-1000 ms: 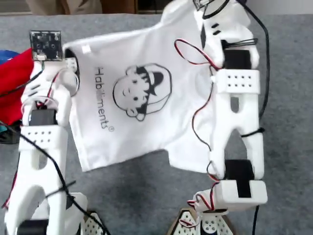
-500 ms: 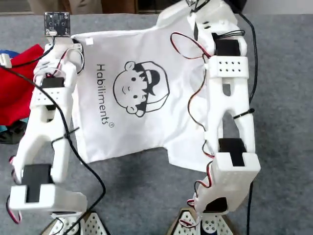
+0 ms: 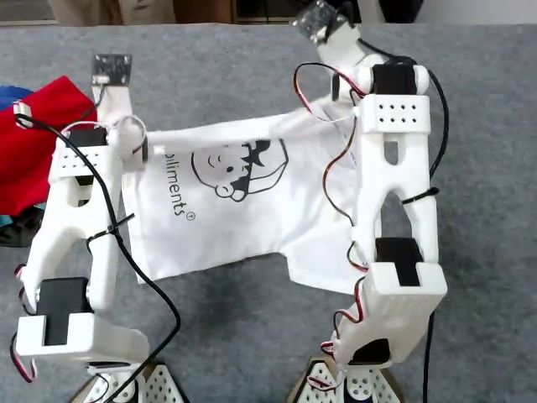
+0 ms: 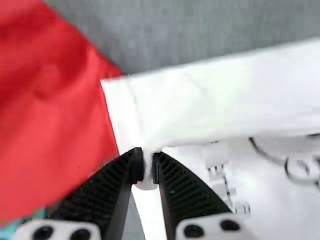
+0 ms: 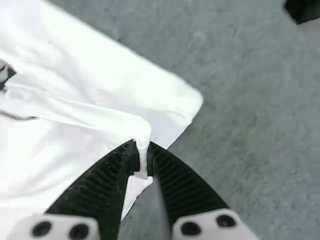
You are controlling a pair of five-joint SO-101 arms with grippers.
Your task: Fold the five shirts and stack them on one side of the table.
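A white shirt [image 3: 243, 218] with a cartoon face print lies spread on the grey table [image 3: 487, 168], its far edge lifted and doubled over toward the near side. My left gripper [image 4: 144, 167] is shut on the shirt's [image 4: 225, 95] far left corner, seen in the high view beside the left arm [image 3: 141, 148]. My right gripper [image 5: 142, 156] is shut on a pinched fold of the same shirt [image 5: 85, 100] at its far right corner [image 3: 334, 107]. The fold covers the top of the print.
A red shirt [image 3: 33, 138] lies crumpled at the table's left edge, also close beside the left gripper [image 4: 45, 100]. Blue and teal cloth [image 3: 7, 222] peeks out by it. Bare grey table lies far of the fold and to the right.
Both grippers have drawn the shirt's far edge toward the near side, folding it over the upper part of the print. The left arm has come down from its earlier pose.
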